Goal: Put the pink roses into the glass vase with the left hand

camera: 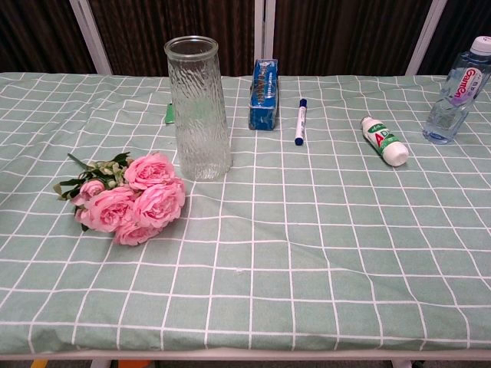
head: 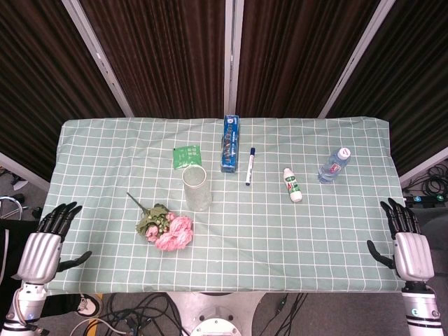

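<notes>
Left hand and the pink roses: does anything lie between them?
Nothing. In the head view, only bare checked cloth separates the left hand at the table's edge from the pink roses.

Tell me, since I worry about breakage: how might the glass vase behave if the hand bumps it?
The glass vase stands tall and narrow, so it would probably tip readily. Its clear ribbed wall looks rigid, likely fragile. On its side, the round body might roll toward the pink roses.

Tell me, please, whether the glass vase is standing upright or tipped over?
Upright: the glass vase stands on its base with its mouth up, empty, beside the pink roses.
</notes>
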Tool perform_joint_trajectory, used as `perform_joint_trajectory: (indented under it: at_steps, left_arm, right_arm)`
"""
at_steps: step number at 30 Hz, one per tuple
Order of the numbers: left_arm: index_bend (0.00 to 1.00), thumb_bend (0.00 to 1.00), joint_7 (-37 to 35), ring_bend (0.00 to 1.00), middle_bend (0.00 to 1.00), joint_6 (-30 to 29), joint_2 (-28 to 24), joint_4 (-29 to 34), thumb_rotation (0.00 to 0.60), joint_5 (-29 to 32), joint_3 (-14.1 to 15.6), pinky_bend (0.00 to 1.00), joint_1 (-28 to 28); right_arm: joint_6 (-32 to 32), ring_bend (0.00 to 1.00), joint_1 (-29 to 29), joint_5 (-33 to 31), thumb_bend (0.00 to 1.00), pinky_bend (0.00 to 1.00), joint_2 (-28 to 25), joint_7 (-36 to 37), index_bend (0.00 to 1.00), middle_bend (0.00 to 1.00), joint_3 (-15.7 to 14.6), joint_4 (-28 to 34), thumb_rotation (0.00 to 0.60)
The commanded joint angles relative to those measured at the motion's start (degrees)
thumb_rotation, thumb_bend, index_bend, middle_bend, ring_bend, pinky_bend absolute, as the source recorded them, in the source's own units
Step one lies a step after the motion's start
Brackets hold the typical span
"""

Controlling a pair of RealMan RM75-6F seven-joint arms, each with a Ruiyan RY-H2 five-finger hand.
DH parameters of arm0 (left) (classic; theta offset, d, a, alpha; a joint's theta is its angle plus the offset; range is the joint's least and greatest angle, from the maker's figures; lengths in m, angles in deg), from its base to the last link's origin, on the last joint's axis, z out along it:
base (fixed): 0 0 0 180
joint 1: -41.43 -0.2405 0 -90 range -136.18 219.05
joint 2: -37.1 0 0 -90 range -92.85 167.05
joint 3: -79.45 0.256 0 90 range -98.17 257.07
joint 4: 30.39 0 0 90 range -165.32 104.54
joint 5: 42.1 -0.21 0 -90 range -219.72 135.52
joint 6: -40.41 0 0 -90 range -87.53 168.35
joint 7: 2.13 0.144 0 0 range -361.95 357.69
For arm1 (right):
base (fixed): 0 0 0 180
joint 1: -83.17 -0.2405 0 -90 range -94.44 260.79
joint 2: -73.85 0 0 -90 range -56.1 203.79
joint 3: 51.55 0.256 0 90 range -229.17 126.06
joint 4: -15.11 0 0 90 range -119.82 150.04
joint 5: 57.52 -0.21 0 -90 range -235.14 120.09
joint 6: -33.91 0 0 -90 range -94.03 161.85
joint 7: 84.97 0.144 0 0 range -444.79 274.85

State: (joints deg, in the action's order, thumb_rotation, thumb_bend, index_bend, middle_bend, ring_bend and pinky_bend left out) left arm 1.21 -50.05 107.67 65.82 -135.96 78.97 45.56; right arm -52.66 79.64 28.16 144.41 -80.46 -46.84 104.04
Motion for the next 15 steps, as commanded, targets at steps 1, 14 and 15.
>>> perform_joint_trajectory:
  at_steps: [1,14,15]
  left_arm:
    - [0.11,0.00,0.06,0.06,0.08,0.10,-0.04,0.03,0.600,0.05,0.07,0.17,-0.03]
    - [0.11,0.00,0.55,0.06,0.08,2.45,-0.71,0.26,0.600,-3.48,1.36,0.17,1.84]
    - [0.11,0.00,0.82,0.06,0.08,2.68,-0.73,0.42,0.600,-3.79,1.36,0.17,2.09]
  right_arm:
    - [0.05,0.00,-0.01,-0.02,0.22,0.00,-0.02,0.03,0.00,0.00,-0.01,-0.02,0.600]
    - [-0.03,0.00,-0.17,-0.53,0.22,0.00,-0.62,0.16,0.00,0.00,0.64,0.65,0.600]
    - [-0.08,0.00,-0.19,-0.65,0.22,0.00,-0.71,0.18,0.00,0.00,0.79,0.78,0.600]
